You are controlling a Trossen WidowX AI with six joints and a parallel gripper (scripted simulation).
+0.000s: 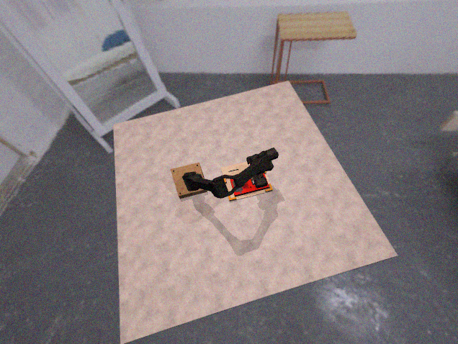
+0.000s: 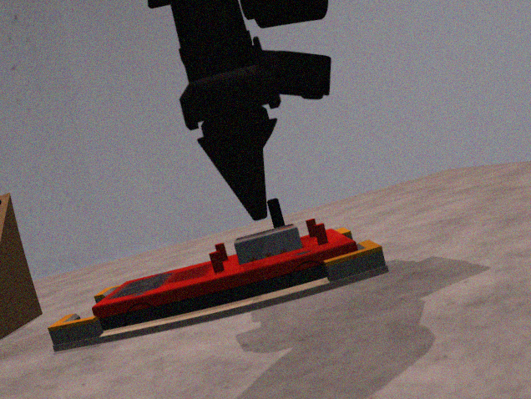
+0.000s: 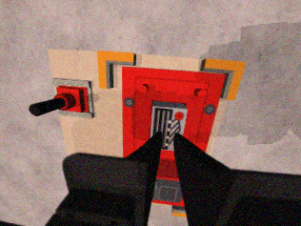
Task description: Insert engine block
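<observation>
The grey engine block point(image 2: 268, 244) point(image 3: 162, 124) sits upright in the opening of the red car body point(image 2: 257, 269) point(image 3: 130, 80) point(image 1: 248, 189). Its upper part stands above the red deck in the exterior view; how deep its bottom sits is hidden. Its striped top with a red dot faces the wrist camera. My gripper point(image 2: 259, 216) point(image 3: 168, 136) is shut, with only a narrow gap between the fingertips and nothing held. The tips hang a little above the block, over its near part in the wrist view, with a visible gap in the exterior view. The slot and rib cannot be made out.
Red pegs point(image 2: 321, 234) stand on the deck at both sides of the block. Yellow-topped corner brackets point(image 2: 358, 259) point(image 3: 115, 57) hold the body on a pale board point(image 3: 71, 61). A black lever point(image 3: 45, 106) point(image 2: 275, 213) sticks up beside it. A brown block point(image 1: 185, 172) is under the arm's base.
</observation>
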